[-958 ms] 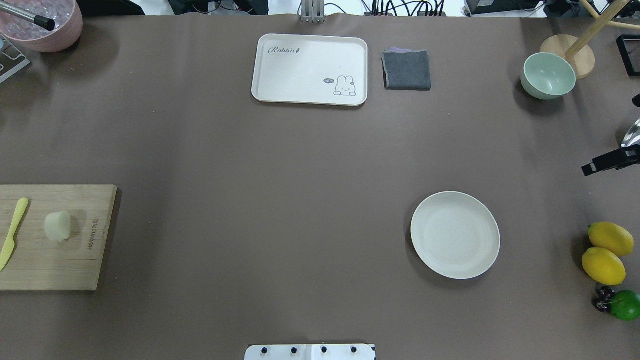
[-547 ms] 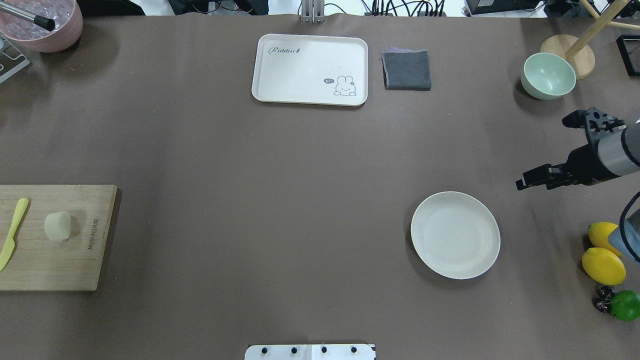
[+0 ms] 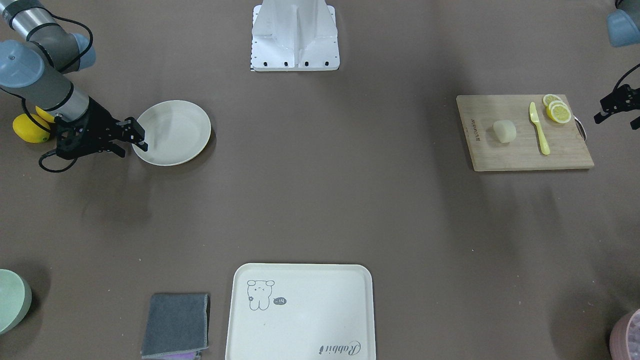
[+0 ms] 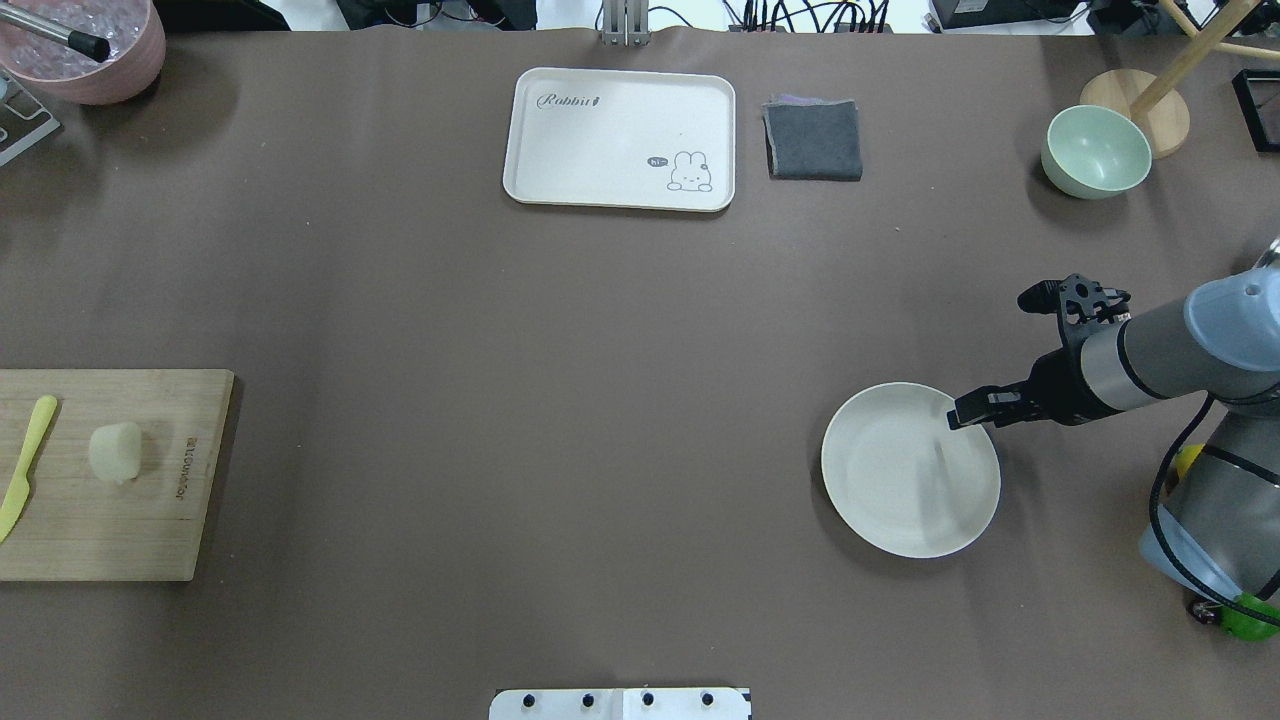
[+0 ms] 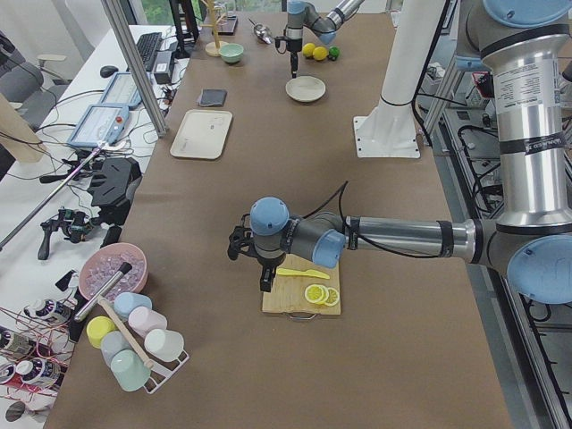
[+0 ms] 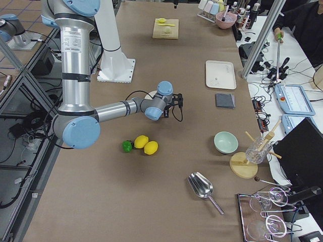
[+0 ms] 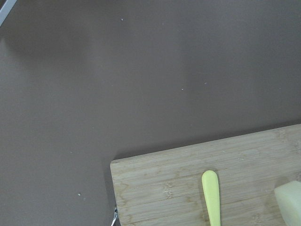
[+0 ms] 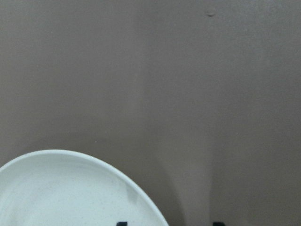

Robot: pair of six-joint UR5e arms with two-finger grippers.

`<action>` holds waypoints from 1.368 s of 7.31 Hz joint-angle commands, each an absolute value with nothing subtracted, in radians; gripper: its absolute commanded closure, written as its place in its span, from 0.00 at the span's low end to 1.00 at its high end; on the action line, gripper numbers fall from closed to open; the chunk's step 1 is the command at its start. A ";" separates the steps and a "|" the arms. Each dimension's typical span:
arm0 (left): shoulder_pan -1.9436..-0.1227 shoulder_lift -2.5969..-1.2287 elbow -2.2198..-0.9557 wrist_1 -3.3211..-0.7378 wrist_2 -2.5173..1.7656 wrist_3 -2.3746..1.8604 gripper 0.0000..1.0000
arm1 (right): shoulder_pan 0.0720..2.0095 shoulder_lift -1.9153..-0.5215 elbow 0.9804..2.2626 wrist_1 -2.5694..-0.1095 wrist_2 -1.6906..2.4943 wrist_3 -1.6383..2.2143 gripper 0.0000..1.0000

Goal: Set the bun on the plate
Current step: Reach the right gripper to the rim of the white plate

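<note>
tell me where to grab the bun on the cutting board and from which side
Take the bun across its rounded sides at mid-height, coming straight down from above. It sits on the cutting board with bare wood all round, and the knife lies apart from it, so fingers should fit either side. It looks soft, so squeeze lightly.

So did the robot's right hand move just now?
Yes. In the overhead view the right hand has come in from the view's right edge toward the plate and now hangs over its upper right rim.
</note>
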State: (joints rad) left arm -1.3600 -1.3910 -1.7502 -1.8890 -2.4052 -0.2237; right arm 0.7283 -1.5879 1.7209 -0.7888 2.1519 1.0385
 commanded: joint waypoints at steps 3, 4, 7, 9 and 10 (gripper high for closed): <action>-1.359 -1.391 -1.755 -1.891 -2.405 -0.241 0.02 | 0.709 -1.594 1.732 -0.790 2.151 1.028 1.00; -1.348 -1.391 -1.755 -1.893 -2.405 -0.258 0.02 | 0.709 -1.585 1.735 -0.790 2.154 1.037 1.00; -1.226 -1.402 -1.767 -2.071 -2.401 -0.705 0.03 | 0.695 -1.463 1.741 -0.817 2.171 1.154 1.00; -1.070 -1.393 -1.787 -2.265 -2.350 -1.039 0.03 | 0.635 -1.317 1.738 -0.921 2.139 1.280 1.00; -0.984 -1.391 -1.796 -2.285 -2.271 -1.111 0.03 | 0.599 -1.257 1.715 -0.940 2.087 1.331 1.00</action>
